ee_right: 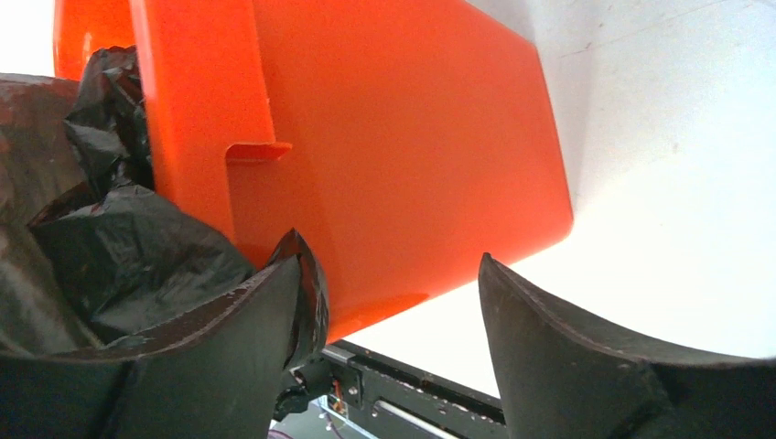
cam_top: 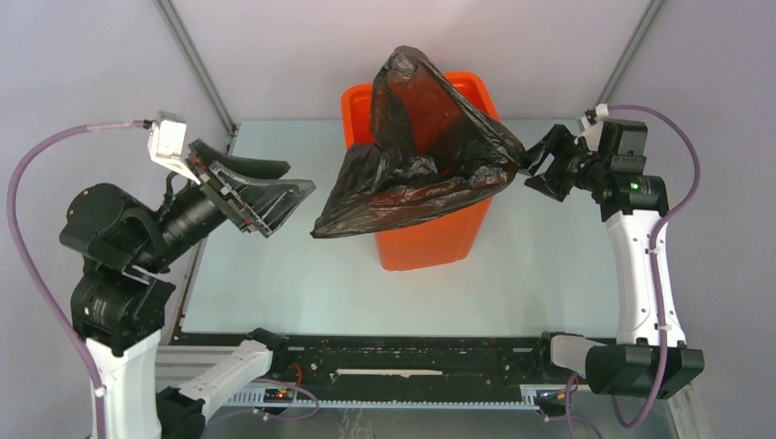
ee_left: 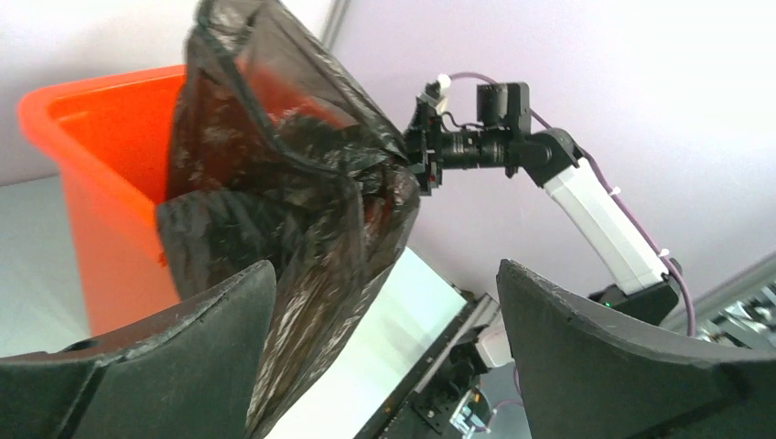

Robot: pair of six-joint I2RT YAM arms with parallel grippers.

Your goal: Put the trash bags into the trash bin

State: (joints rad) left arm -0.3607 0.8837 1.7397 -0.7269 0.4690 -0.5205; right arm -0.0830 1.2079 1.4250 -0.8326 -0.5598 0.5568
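Nearest me, at six o'clock, the black rail point(cam_top: 403, 357) carries both arm bases, and beyond it lies the pale table point(cam_top: 274, 293). At nine o'clock the left gripper point(cam_top: 297, 178) hangs with its jaws spread wide and nothing between them, just apart from the lowest corner of the trash bags point(cam_top: 412, 174). At three o'clock the right gripper point(cam_top: 531, 171) also has its jaws parted; my wrist view shows the gap between them bare, though a scrap of black film lies against the tip of one finger. Farther on, toward twelve o'clock, the trash bin point(cam_top: 425, 242) stands upright. The film is only draped over it: one part peaks above the opening, while a heavy fold spills over the rim and down the near wall toward eight o'clock. I judge it not yet in. My worry is that the outside fold outweighs the rest and slides the lot onto the table. Film clinging to the right finger could also drag out when I pull back, or tug the bin over.
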